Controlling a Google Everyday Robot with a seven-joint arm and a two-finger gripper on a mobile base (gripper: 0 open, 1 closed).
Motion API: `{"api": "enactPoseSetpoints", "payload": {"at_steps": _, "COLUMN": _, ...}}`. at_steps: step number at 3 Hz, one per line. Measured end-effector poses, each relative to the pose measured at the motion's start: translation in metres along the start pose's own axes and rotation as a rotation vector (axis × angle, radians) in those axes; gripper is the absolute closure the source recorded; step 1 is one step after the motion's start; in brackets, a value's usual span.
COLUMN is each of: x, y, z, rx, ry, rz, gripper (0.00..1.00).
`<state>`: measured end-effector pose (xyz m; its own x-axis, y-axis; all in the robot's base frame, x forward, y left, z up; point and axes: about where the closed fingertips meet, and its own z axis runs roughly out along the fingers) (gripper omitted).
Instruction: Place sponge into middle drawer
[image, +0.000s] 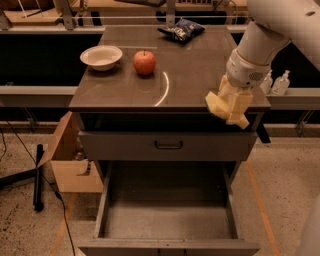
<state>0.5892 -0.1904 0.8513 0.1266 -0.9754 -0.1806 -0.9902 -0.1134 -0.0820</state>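
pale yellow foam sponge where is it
Camera view, right side: the pale yellow sponge is held in the gripper at the cabinet top's front right corner, higher than the open grey metal drawer.

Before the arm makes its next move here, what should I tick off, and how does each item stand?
1. gripper shut on sponge: ok.
2. middle drawer pulled open: ok.
3. Drawer floor bare: ok.
4. gripper out over the drawer opening: not ok; it is at the front right edge of the counter, higher up.
5. apple and bowl away from the way down: ok.
6. Grip firmness: cannot tell.
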Motion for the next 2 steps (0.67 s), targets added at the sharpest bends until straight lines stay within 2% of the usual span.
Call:
{"api": "enactPoseSetpoints", "payload": {"at_steps": 1, "x": -0.0068, "y": 0.0486, "z": 0.0171, "rx": -0.053, "ry": -0.026, "rz": 0.013, "gripper": 1.0}}
{"api": "enactPoseSetpoints", "payload": {"at_steps": 2, "x": -0.007, "y": 0.0477, "z": 0.0166, "rx": -0.05, "ry": -0.027, "rz": 0.013, "gripper": 1.0}}
